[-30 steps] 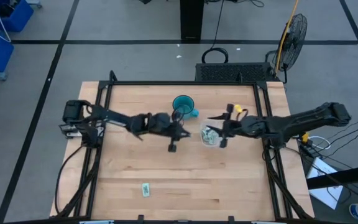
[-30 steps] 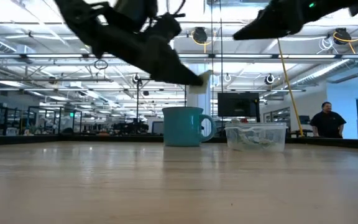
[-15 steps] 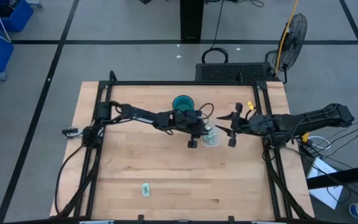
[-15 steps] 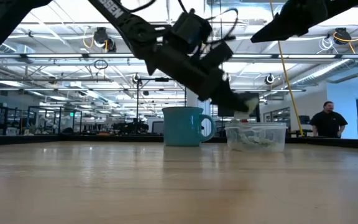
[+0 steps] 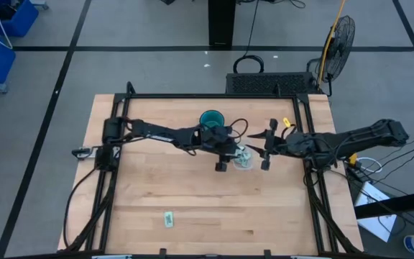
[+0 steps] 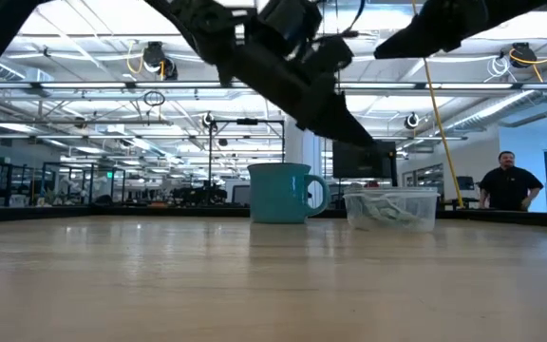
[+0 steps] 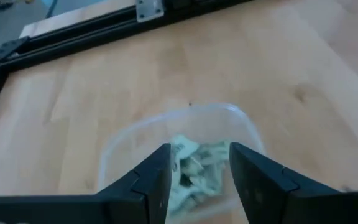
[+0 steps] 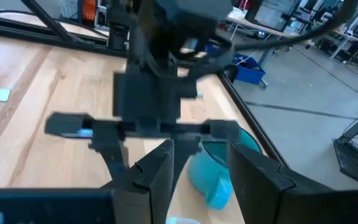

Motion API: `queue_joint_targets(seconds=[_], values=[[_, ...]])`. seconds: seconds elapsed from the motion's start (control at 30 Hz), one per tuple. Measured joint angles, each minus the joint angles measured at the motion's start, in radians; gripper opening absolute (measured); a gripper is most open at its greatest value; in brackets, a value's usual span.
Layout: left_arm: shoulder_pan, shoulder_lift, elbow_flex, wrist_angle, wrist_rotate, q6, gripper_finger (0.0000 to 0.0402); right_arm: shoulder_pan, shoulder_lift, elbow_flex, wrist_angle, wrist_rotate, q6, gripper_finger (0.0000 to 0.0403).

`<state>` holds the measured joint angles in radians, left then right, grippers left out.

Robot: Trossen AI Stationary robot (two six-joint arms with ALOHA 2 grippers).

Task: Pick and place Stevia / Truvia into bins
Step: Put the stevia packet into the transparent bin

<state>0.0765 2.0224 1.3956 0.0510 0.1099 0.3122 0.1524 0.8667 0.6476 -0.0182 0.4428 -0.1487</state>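
Observation:
The clear bin (image 5: 244,160) stands on the table beside the teal mug, with several pale green and white packets (image 7: 194,163) lying in it. One more packet (image 5: 169,219) lies flat near the table's near edge. My left gripper (image 5: 236,155) hangs open just above the bin (image 7: 123,134), fingers pointing down into it, with nothing between them. In the low view it (image 6: 354,136) is above the bin (image 6: 392,209). My right gripper (image 5: 255,150) is open, raised to the right of the bin, facing the left gripper.
The teal mug (image 5: 211,119) stands just beyond and left of the bin, close under the left arm. A black frame (image 5: 304,137) runs along the table's edges. A person (image 6: 509,185) stands in the room far behind the table. Bare wood lies toward the near edge.
My left gripper has moved right, from in front of the mug to over the bin. The pale packet that showed at its fingertips half a second ago no longer shows there. My right gripper has drawn back a little to the right, away from the bin.

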Motion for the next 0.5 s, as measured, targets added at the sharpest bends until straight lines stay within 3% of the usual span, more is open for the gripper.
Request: queue_joint_targets(seconds=[0.3, 0.5], values=[[-0.030, -0.220, 0.000, -0.383, -0.032, 0.027, 0.0170, 0.000, 0.111, 0.000, 0.142, -0.009, 0.002, 0.0141], [-0.070, -0.373, 0.000, -0.668, -0.031, 0.005, 0.0170, -0.003, 0.180, -0.001, 0.255, -0.187, -0.024, 0.0141]])
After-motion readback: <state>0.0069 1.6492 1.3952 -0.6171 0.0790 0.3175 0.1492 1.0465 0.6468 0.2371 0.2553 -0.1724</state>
